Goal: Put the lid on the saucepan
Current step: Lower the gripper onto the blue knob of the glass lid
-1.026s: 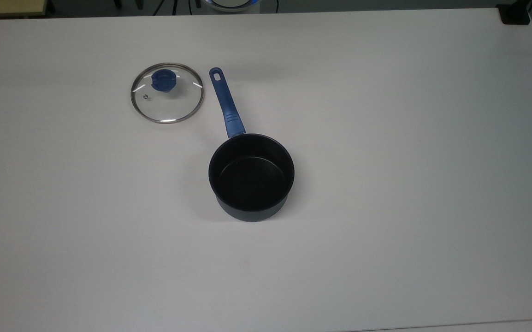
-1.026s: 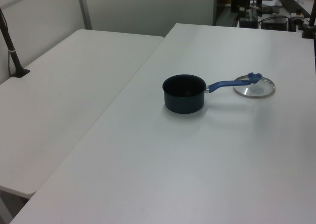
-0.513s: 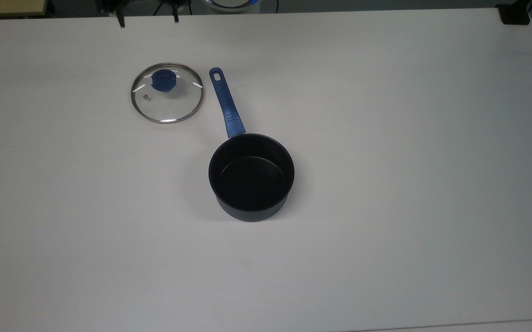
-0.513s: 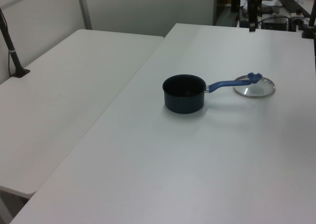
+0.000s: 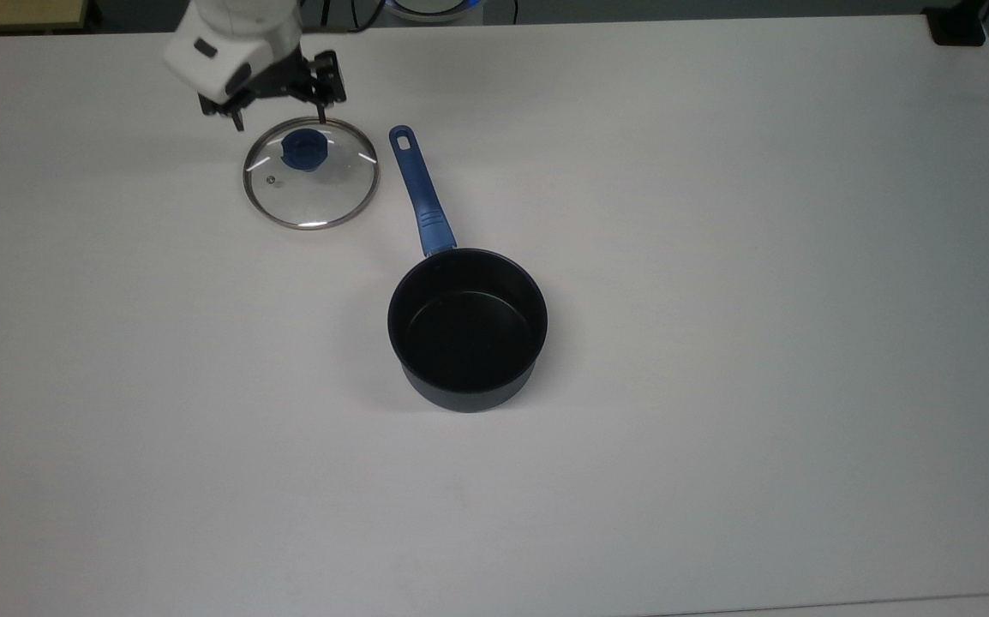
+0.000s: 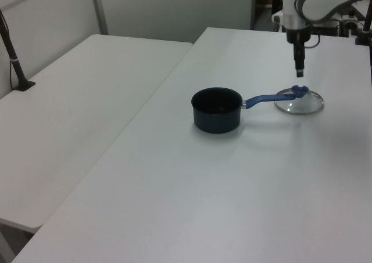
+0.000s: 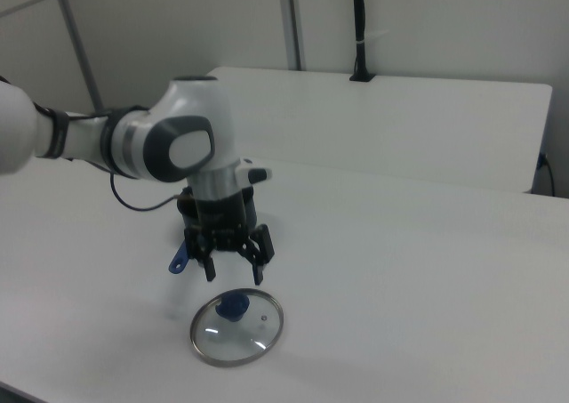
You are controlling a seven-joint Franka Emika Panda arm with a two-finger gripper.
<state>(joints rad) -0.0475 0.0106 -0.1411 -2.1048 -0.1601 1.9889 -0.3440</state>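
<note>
Top view shows my gripper hanging above the far edge of the lid, at about 11 o'clock from the blue knob. My jaws are wide apart and hold nothing. They are not touching the lid yet. In the right view my gripper is up in the air, just above the knob.

The lid lies flat on the white bench. It has not been picked up. In the top view it sits at about 11 o'clock from the saucepan, just beside the end of the pan's long blue handle but not touching it. The handle points to about 11 o'clock. The pan is open and I can see its black bottom.

So I think the job has only just begun. I am near the lid and that is all. I think I still have to go down, close on the knob, lift the lid, carry it over the pan and set it down on the top.
</note>
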